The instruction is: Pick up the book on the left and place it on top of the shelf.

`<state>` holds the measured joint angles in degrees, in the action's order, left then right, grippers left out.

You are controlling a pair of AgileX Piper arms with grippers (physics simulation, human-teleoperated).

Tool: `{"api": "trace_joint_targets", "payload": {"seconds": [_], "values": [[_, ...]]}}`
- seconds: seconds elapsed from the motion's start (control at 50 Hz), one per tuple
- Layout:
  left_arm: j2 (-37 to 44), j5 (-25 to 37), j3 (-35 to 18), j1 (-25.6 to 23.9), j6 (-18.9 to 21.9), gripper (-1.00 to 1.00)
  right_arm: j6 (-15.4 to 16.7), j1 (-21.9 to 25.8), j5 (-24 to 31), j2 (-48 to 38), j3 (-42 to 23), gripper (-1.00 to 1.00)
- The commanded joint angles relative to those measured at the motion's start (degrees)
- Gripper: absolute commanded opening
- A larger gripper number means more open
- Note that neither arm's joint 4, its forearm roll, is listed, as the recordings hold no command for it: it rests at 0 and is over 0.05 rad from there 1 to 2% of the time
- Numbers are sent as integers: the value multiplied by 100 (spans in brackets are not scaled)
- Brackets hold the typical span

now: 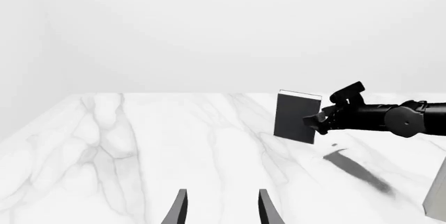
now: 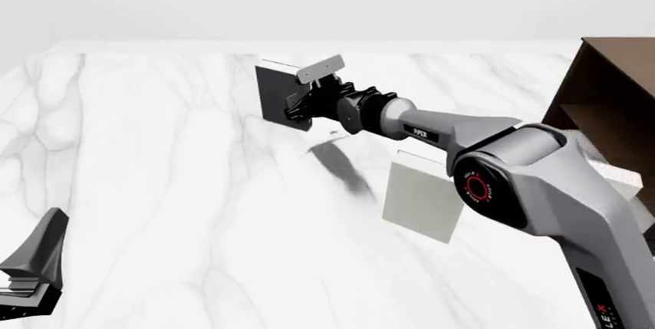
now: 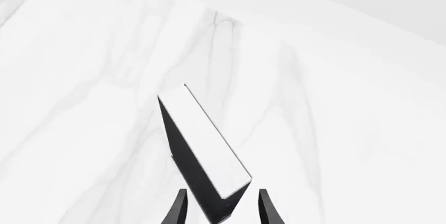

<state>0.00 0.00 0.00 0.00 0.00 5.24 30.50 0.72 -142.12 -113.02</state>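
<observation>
We found the right gripper (image 2: 299, 106) open around the near end of the dark book (image 2: 276, 93), which still stands on the table, the shelf (image 2: 603, 91) lying well behind the claw, toward its own arm's side.

The right arm (image 2: 532, 183) reaches far forward and toward the left across the table, wrist level, and its gripper (image 2: 297, 106) is open at the edge of the book (image 2: 274, 91), which still stands on the surface. The left gripper (image 2: 31, 268) sits low at the near left edge, its fingers (image 1: 179, 208) parted with nothing between them.
</observation>
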Motion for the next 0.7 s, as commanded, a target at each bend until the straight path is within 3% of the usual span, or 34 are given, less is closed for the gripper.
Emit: {"api": "trace_joint_targets", "payload": {"seconds": [0.02, 0.52, 0.54, 0.7], "values": [[0, 0, 0, 0, 0, 100, -8, 24, 131, -197, -289, 100], [0, 0, 0, 0, 0, 100, 0, 6, 245, -389, -597, 100], [0, 0, 0, 0, 0, 100, 5, 5, 230, -377, -576, -100], [0, 0, 0, 0, 0, 100, -18, 30, 146, -250, -393, -100]]}}
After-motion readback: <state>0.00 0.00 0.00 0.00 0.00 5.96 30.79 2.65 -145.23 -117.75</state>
